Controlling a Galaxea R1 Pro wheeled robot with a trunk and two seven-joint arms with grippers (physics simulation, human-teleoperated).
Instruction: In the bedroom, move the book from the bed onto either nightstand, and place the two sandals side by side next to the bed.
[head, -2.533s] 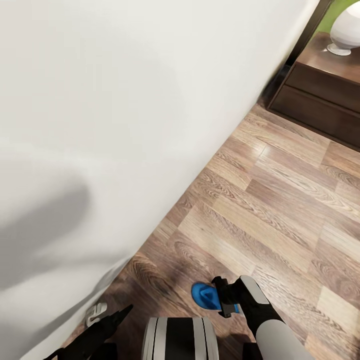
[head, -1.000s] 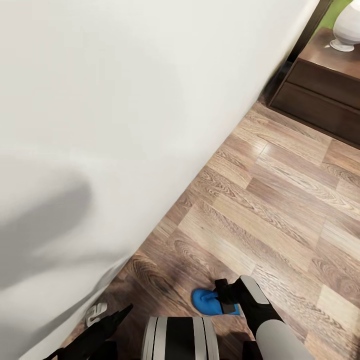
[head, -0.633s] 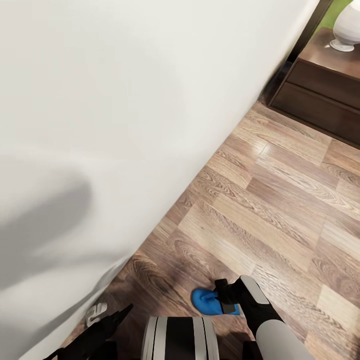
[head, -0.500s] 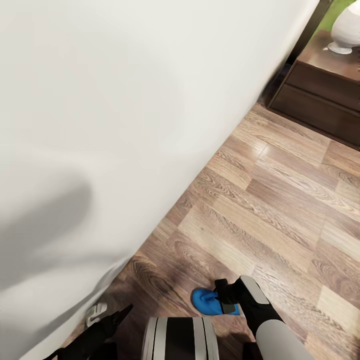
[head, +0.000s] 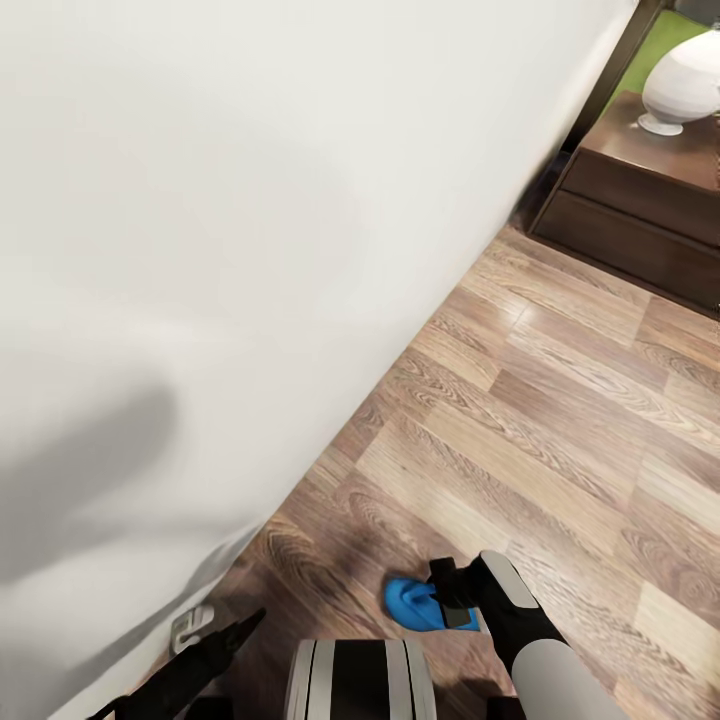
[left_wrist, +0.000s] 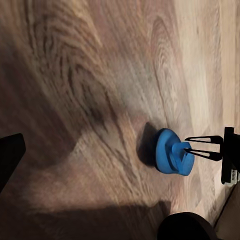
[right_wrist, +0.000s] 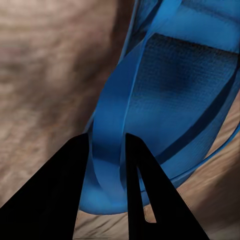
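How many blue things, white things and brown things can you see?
Blue: 1, the sandal held by the right gripper.
White: 2, the bed and the lamp.
Brown: 2, the floor and the nightstand.
Total: 5.
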